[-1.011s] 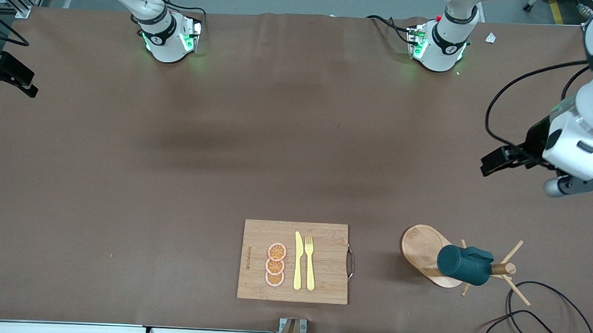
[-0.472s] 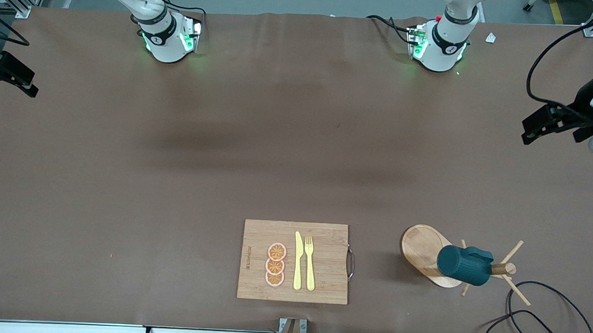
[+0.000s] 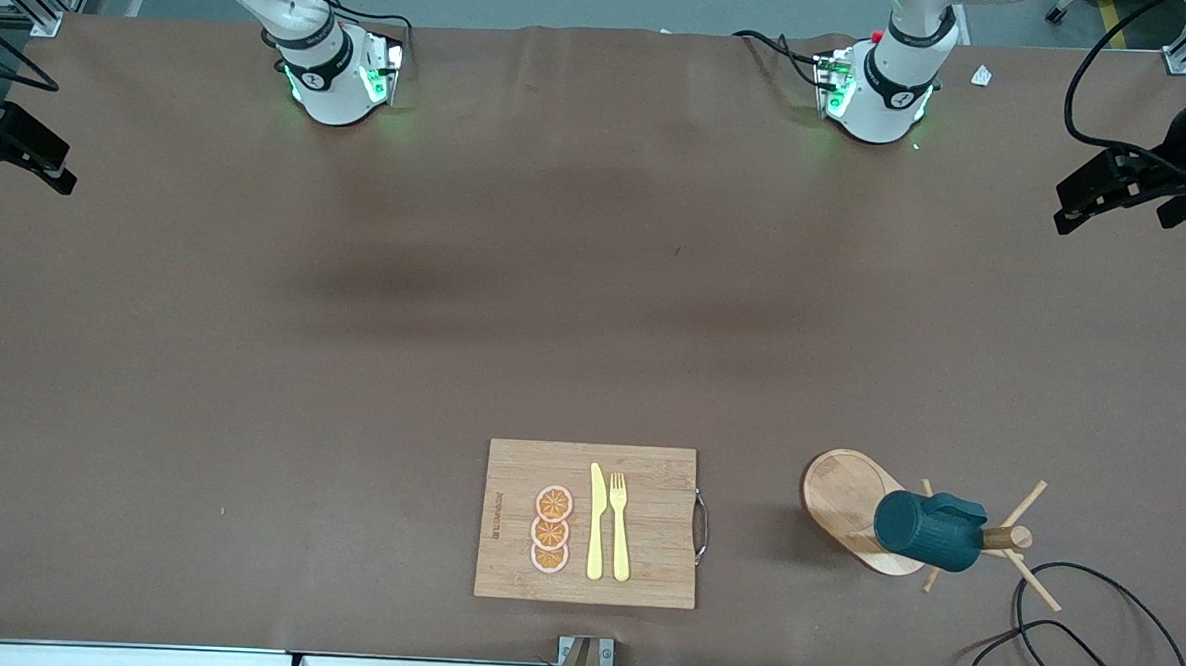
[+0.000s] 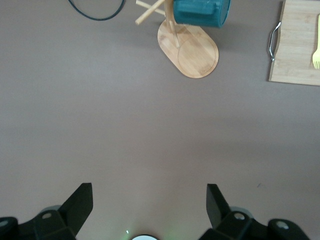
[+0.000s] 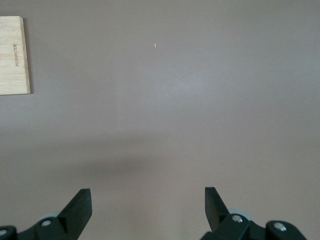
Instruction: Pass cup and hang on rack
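Observation:
The dark teal cup (image 3: 930,531) hangs on its side from a peg of the light wooden rack (image 3: 841,494), near the front camera toward the left arm's end of the table. The left wrist view shows the cup (image 4: 200,11) and the rack's oval base (image 4: 192,50) far off. My left gripper (image 4: 149,194) is open and empty, high over bare table, well away from the rack. Its hand shows at the edge of the front view (image 3: 1120,186). My right gripper (image 5: 148,200) is open and empty over bare table at the right arm's end.
A wooden cutting board (image 3: 590,523) with a metal handle carries orange slices, a yellow knife and a fork; it lies beside the rack toward the right arm's end. Black cables (image 3: 1091,615) loop on the table next to the rack.
The left arm's hand has drawn away from the rack toward the table's edge at its own end. The cup stays hanging on the rack. The right arm has not moved.

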